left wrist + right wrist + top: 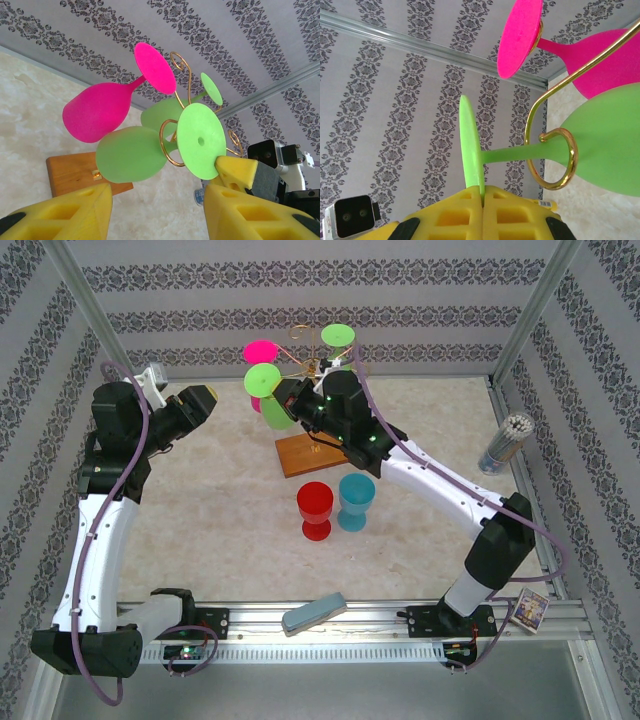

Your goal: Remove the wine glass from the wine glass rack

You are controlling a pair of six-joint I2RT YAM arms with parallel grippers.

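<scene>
The wine glass rack [312, 368] is gold wire on a brown wooden base [308, 454], at the back centre. Three wine glasses hang from it upside down. My right gripper [483, 189] is shut on the foot rim of a green wine glass [470, 145], whose stem sits in a gold ring [555, 159]. In the left wrist view, the same green wine glass [131, 153] hangs beside a pink wine glass [97, 112] and a second green one [160, 114]. My left gripper [155, 212] [200, 398] stands open with nothing between its fingers, left of the rack.
A red glass [315, 508] and a teal glass [355, 500] stand upright on the table in front of the rack's base. A cylinder of sticks [505, 443] stands at the right wall. A grey block [313, 612] lies on the near rail.
</scene>
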